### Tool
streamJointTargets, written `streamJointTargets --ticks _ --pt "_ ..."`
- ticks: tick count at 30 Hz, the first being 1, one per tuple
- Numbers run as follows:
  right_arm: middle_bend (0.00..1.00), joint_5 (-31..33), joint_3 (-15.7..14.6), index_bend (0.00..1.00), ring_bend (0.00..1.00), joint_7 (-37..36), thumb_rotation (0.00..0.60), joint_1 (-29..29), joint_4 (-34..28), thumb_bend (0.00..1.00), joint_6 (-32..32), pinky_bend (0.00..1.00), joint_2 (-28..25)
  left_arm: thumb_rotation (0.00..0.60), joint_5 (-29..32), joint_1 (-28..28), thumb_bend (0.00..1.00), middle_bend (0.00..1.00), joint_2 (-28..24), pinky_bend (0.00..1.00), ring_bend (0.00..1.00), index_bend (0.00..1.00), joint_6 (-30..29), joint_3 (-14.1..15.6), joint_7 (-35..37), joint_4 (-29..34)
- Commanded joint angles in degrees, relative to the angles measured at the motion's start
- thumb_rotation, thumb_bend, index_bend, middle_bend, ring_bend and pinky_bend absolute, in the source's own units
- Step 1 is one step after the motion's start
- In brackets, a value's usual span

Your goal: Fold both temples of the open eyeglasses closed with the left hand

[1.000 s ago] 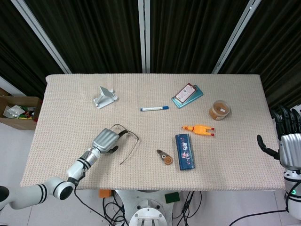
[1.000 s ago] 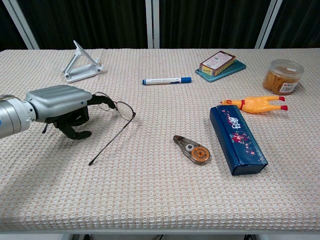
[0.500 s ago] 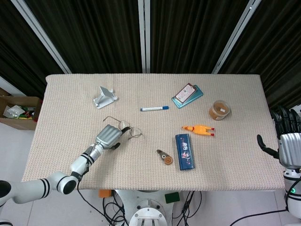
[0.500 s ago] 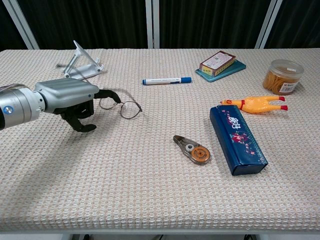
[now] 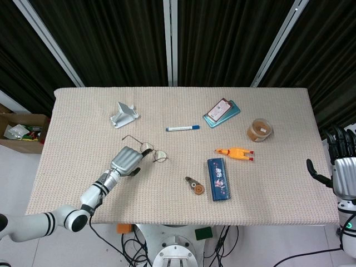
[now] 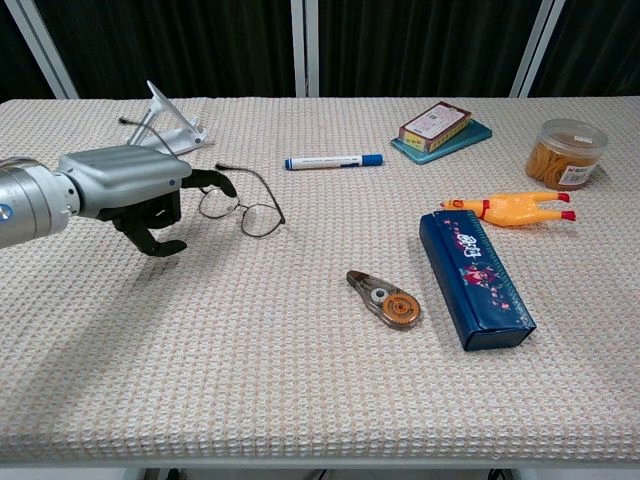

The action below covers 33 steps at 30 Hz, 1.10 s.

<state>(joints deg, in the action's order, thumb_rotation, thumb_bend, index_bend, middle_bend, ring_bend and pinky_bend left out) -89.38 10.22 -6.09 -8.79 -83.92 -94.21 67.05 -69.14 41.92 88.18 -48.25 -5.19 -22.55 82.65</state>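
The thin wire eyeglasses (image 5: 154, 153) (image 6: 245, 212) lie left of the table's middle, lenses near the cloth. One temple (image 6: 250, 180) curves along behind the lenses, its tip raised. My left hand (image 5: 127, 161) (image 6: 125, 190) is right beside them on the left, fingers curled. An outstretched fingertip (image 6: 226, 184) touches the frame's left end. The other temple shows beyond this hand, pointing back and left. My right hand (image 5: 342, 166) hangs past the table's right edge, fingers spread and empty.
A white phone stand (image 6: 165, 128) sits just behind the left hand. A blue marker (image 6: 332, 160), correction tape (image 6: 385, 300), blue pencil case (image 6: 475, 278), rubber chicken (image 6: 510, 208), a box on a teal book (image 6: 438, 127) and a jar (image 6: 565, 153) lie to the right.
The left hand flipped the glasses over nearly in place. The long temple that pointed toward the front edge now lies along behind the lenses.
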Motion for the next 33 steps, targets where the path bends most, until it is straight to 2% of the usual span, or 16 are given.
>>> streamJointTargets --ticks 1,6,10,18,28,33 --pt "0.0 -0.1 -0.1 0.0 0.0 0.0 0.537 0.1 0.0 0.38 -0.2 0.0 0.0 0.6 0.0 -1.2 0.34 0.91 -1.7 0.77 0.82 0.14 -2.0 1.0 -1.5 2.0" --pt "0.0 0.3 0.2 0.0 0.0 -0.2 0.538 0.4 0.1 0.38 -0.7 0.0 -0.3 0.6 1.8 -3.2 0.34 0.87 -4.9 0.74 0.79 0.16 -3.8 3.0 -4.1 4.0" --pt "0.0 0.2 0.3 0.0 0.0 -0.3 0.537 0.5 0.0 0.38 -1.0 0.0 -0.6 0.6 4.3 -4.8 0.34 0.87 -6.8 0.75 0.79 0.16 -5.2 3.0 -3.5 4.0" --pt "0.0 -0.3 0.3 0.0 0.0 0.4 0.536 0.4 -0.8 0.38 -1.2 0.0 -0.7 0.6 4.4 -6.8 0.34 0.89 -6.7 0.76 0.8 0.08 -7.4 0.5 5.0 -2.5" --pt "0.0 -0.5 0.3 0.0 0.0 1.8 0.537 0.2 -1.7 0.38 -0.9 0.0 -0.8 0.6 -1.1 -5.4 0.34 0.9 -1.6 0.79 0.82 0.04 -5.0 -1.1 18.2 -13.4" --pt "0.0 -0.4 0.4 0.0 0.0 2.1 0.539 0.1 -1.9 0.38 -0.9 0.0 -0.8 0.6 -5.0 -4.0 0.34 0.9 0.1 0.79 0.82 0.04 -4.8 -1.1 22.4 -15.8"
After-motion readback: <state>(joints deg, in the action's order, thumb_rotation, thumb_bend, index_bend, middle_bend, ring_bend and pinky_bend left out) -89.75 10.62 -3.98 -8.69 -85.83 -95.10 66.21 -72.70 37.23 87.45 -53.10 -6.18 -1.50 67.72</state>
